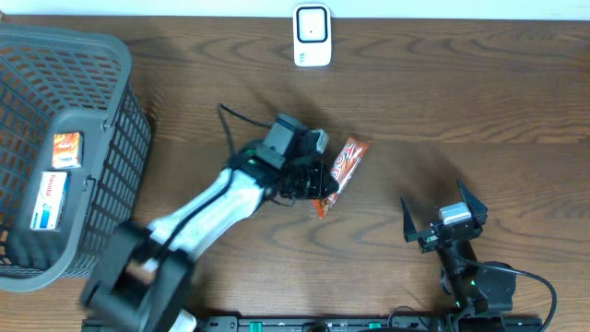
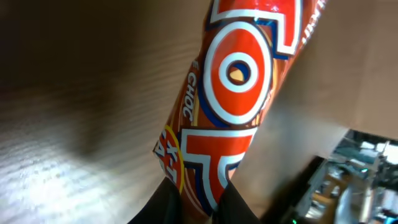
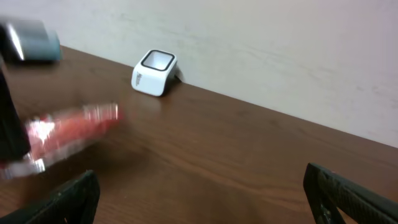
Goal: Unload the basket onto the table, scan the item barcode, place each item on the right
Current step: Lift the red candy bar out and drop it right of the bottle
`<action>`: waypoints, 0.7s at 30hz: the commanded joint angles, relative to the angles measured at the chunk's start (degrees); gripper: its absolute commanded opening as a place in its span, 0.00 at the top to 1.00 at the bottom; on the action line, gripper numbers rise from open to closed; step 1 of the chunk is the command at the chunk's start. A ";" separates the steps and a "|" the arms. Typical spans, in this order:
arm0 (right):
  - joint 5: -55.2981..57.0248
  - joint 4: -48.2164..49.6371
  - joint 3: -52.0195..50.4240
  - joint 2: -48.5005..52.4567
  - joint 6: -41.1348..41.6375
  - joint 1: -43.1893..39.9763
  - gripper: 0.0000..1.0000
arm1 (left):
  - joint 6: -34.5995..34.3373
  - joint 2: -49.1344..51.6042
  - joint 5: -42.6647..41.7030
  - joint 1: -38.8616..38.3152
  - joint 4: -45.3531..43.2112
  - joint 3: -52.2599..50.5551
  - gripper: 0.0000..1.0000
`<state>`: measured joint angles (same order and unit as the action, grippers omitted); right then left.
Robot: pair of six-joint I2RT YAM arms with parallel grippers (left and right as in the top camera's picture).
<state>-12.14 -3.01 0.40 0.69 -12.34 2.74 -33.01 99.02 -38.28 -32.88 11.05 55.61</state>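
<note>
The left claw (image 1: 315, 184) clenches one end of a long, glossy orange snack packet (image 1: 345, 164) over the middle of the wood-grain table (image 1: 479, 111). I can't make out any barcode. The right claw (image 1: 435, 205) gapes, released.

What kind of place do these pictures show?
Probably a mock shop checkout on a wooden table: a white barcode scanner, a grey shopping basket holding packaged goods, and an orange snack pack.

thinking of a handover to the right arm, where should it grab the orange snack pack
Probably the free far end of the orange snack pack, coming from the right arm's side. The left tool is shut on the near end, and the pack is long and narrow, so the open right tool should span it.
</note>
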 commanded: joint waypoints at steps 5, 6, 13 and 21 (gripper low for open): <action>-0.15 -0.20 -0.11 -0.37 0.72 -0.50 0.01 | -12.39 10.62 -13.57 1.40 -10.69 -0.13 0.70; -0.15 -0.20 -0.11 -0.37 0.72 -0.50 0.01 | -12.59 10.71 -13.57 1.49 -11.21 -0.13 0.58; -0.15 -0.20 -0.11 -0.37 0.72 -0.50 0.01 | -12.55 5.11 -13.14 1.46 -12.11 0.74 0.15; -0.15 -0.20 -0.11 -0.37 0.72 -0.50 0.01 | -7.17 -17.75 -4.02 1.49 -4.94 3.28 0.13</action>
<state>-12.14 -3.01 0.40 0.67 -12.34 2.74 -44.40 90.35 -48.47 -31.64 2.48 56.01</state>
